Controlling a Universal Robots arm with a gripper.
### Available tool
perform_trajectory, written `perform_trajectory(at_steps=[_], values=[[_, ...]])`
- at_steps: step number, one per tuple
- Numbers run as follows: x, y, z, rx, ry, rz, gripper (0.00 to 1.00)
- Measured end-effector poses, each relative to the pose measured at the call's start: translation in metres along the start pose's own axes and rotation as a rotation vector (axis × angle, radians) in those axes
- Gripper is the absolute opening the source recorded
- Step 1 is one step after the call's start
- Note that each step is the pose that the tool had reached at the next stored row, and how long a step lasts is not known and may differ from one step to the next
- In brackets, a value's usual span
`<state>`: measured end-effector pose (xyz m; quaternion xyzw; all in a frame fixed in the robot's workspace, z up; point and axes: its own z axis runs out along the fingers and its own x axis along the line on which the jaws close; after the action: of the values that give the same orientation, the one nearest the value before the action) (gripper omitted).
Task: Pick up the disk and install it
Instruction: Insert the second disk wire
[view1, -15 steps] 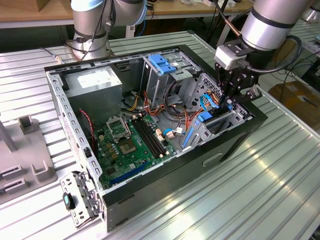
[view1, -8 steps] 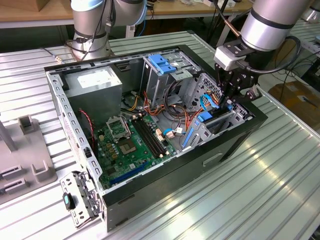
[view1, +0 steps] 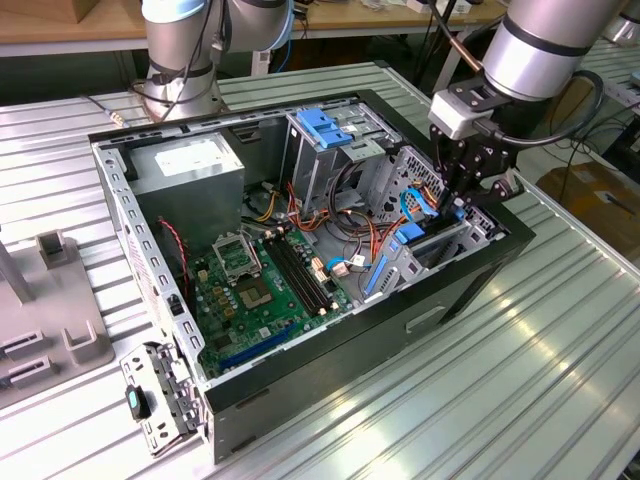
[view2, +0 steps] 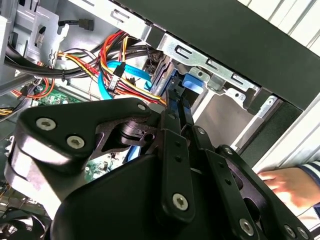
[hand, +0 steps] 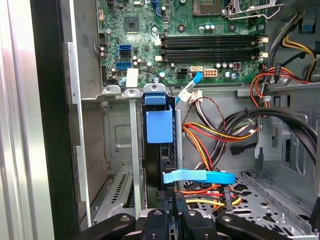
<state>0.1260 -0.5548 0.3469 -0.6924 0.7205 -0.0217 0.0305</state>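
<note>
The hand (view1: 462, 195) is gripping the disk (hand: 159, 150) edge-on, holding it upright in the case's (view1: 470, 285) bay.

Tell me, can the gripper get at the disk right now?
Probably yes: the gripper is already down inside the case at the disk, which stands on edge in its bay, with the blue flat cable crossing beside it.

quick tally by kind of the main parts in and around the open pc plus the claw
open black metal computer case: 1
green motherboard: 1
grey power-supply box: 1
light-blue plastic bracket on the drive cage: 1
blue-framed black hard disk, upright in its bay: 1
black claw, shut on the disk: 1
Total: 6
</note>
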Motion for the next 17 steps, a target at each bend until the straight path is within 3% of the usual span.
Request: perform_trajectory(at_steps=[17], values=[[0.0002,0.0008,0.0067,0.0000,-0.0007,0.000,0.17]])
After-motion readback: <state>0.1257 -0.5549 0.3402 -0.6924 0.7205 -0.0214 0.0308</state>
